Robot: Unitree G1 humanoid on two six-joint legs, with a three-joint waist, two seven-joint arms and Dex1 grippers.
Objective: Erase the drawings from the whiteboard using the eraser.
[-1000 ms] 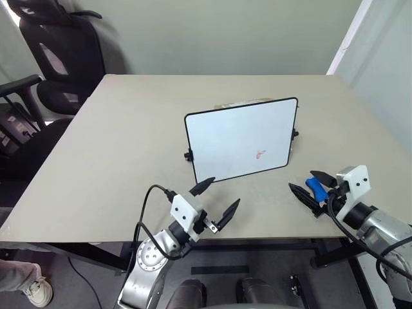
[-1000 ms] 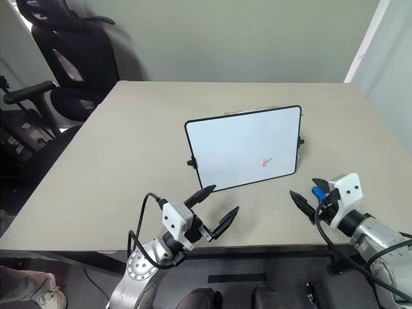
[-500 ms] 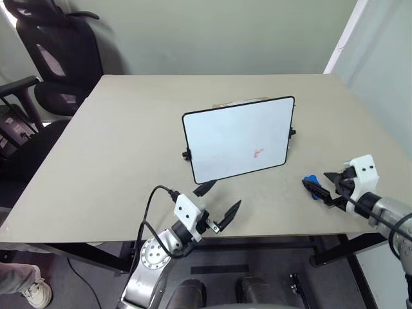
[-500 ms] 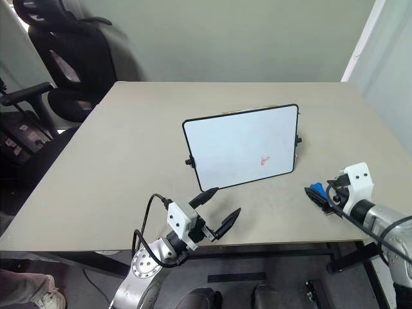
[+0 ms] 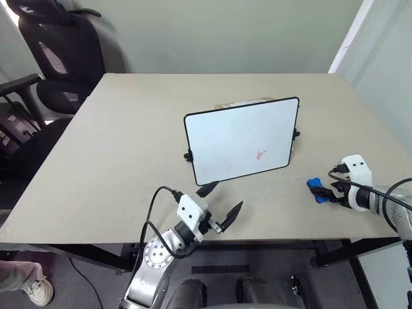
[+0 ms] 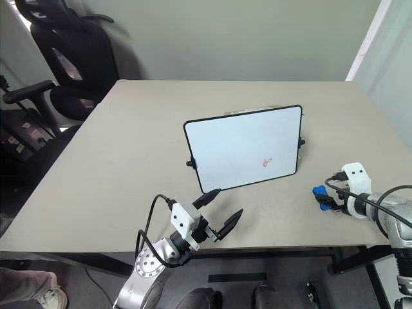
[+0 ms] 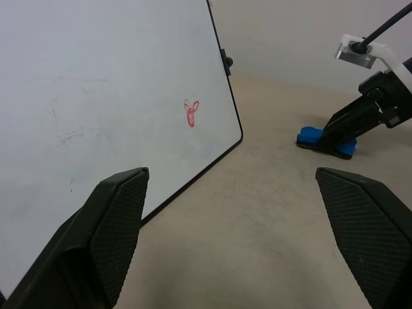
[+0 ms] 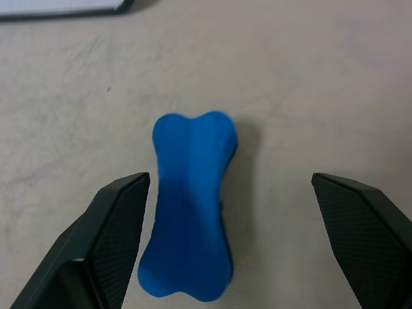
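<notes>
The blue eraser (image 8: 190, 206) lies flat on the table (image 5: 116, 148), between the spread fingers of the right gripper (image 8: 225, 244) and nearer one finger than the other. Nothing is grasped: the pads straddle the block, apparently lined up for a pinch across its narrow waist. The left gripper (image 7: 238, 232) hovers with fingers released just in front of the propped whiteboard (image 5: 241, 138). The red scribble (image 7: 191, 113) sits beyond its fingertips, unerased.

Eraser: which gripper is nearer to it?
Right. The right gripper brackets the eraser with open fingers; the left gripper hangs off near the whiteboard.
</notes>
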